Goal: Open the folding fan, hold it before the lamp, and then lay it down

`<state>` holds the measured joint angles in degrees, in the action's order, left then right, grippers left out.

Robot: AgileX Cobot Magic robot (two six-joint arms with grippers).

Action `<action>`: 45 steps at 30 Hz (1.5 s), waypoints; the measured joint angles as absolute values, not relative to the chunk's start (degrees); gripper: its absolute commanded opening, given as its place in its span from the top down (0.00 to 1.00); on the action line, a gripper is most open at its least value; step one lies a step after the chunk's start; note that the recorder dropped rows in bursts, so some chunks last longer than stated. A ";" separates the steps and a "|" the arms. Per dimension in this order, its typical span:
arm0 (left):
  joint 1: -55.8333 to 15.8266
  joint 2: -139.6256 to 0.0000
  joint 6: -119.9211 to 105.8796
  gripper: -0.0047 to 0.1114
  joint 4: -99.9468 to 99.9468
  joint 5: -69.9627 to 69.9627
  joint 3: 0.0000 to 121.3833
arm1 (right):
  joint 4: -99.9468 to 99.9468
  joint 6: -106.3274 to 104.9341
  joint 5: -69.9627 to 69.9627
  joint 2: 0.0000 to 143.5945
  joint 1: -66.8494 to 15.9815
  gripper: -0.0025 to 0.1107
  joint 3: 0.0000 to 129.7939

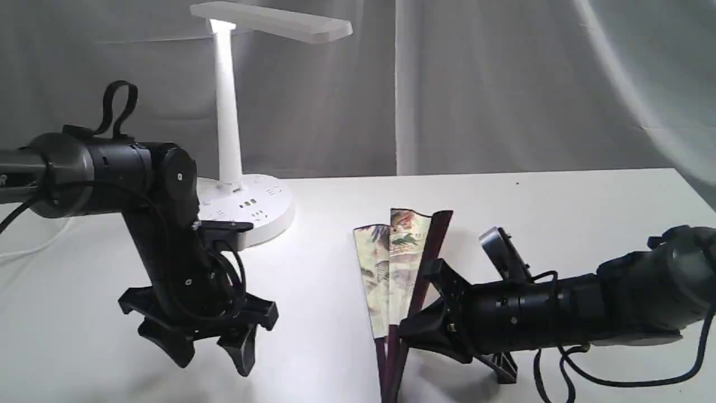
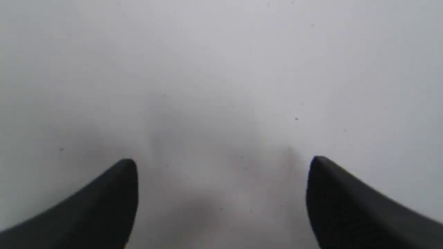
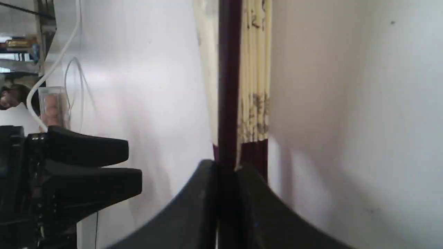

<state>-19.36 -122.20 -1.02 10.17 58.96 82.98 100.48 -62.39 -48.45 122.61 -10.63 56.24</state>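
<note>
The right gripper has its two fingers pressed together on a dark wooden rib of the folding fan, just below where the cream leaf begins. From that pinch the fan runs away from the wrist, only partly spread: a few painted pleats show in a narrow wedge, with the dark guard on its right edge in the exterior view. Whether its lower end touches the table cannot be told.

The left gripper has its fingers wide apart with nothing between them. It hangs just over bare tabletop, well to the left of the fan.

Behind the left gripper stands the lamp – its head glowing where it meets the stem. Its round base sits near the fan's left side, not touching it.
</note>
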 measured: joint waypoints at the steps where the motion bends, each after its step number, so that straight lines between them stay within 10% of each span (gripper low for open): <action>1: -19.36 -122.20 -1.79 0.39 10.84 58.78 82.98 | 100.48 -63.04 -49.20 122.71 -10.63 0.98 56.24; 45: -19.36 -100.54 -10.24 0.46 13.40 36.05 68.19 | 92.43 -61.48 -61.63 106.49 -9.57 0.98 56.24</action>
<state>-19.36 -100.54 -10.24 13.39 36.05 68.19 92.43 -61.48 -61.63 106.49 -9.57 56.24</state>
